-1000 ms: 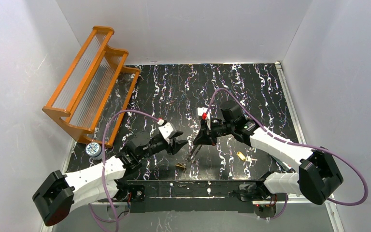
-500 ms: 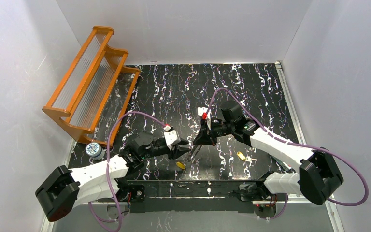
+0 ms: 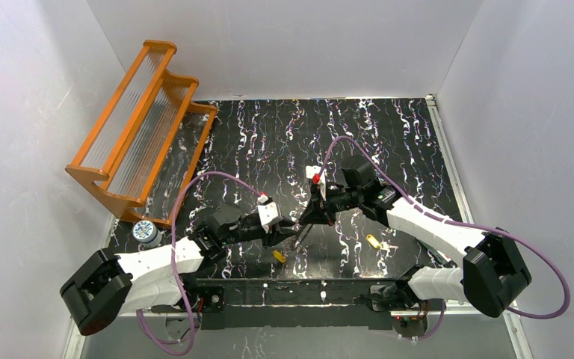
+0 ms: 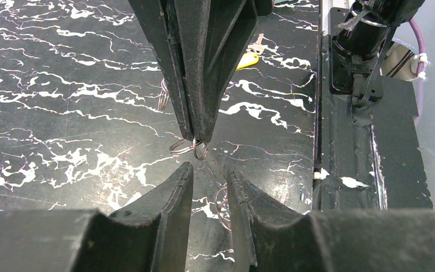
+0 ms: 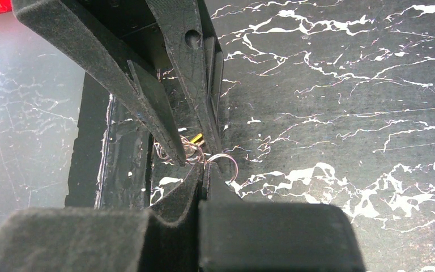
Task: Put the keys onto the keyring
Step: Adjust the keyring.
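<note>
Fingers of our right gripper pinch the thin grey wire keyring at frame centre; those of our left gripper stand slightly apart astride it. One small yellow-headed metal key hangs from the keyring; a second key lies lower right.

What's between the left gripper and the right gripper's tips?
Only the keyring, a thin wire: the right gripper pinches it, and a strand runs down into the open left gripper. The left wrist view shows it.
</note>
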Robot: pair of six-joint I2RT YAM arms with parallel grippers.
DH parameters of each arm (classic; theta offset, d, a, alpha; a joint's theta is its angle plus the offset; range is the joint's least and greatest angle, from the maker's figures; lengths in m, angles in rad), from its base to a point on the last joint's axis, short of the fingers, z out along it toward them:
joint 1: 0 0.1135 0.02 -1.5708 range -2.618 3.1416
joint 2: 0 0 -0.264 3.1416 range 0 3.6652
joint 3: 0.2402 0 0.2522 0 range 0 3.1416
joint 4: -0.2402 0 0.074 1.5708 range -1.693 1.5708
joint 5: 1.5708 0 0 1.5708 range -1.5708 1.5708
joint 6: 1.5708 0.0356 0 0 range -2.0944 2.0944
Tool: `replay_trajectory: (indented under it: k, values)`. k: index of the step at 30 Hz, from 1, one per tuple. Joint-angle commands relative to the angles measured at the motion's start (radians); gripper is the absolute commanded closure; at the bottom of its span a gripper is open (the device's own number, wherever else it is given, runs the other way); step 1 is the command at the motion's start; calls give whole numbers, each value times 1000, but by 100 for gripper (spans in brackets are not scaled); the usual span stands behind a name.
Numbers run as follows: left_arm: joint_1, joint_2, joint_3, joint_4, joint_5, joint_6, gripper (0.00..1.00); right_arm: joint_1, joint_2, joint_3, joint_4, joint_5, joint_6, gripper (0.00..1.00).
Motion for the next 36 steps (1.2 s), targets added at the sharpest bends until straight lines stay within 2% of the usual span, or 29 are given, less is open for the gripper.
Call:
replay_trajectory:
  k: [1,12,20,24,25,28,29,31,33,36]
  values:
    - [-4,10,37,26,1,-6,73,5,-31,45,41,-19,7,99]
    - [-6,44,74,50,7,-17,78,5,-26,48,40,-20,8,99]
    - [-6,44,69,50,11,-9,100,5,-29,50,40,-19,7,99]
    - [-6,50,70,50,7,-11,100,4,-32,51,41,-19,10,98]
    - [-6,51,70,50,5,-11,100,5,-35,52,42,-18,11,90]
    - [-6,47,67,49,-3,-6,100,5,-54,53,42,6,25,49]
    - [-6,44,65,47,-3,0,100,4,-66,52,56,20,32,41]
    - [-6,35,65,31,-4,18,100,5,-98,41,95,45,45,32]
    - [-6,23,69,0,-4,46,100,5,-129,18,144,81,67,27]
    - [-6,1,73,-54,6,106,100,4,-153,4,185,99,75,27]
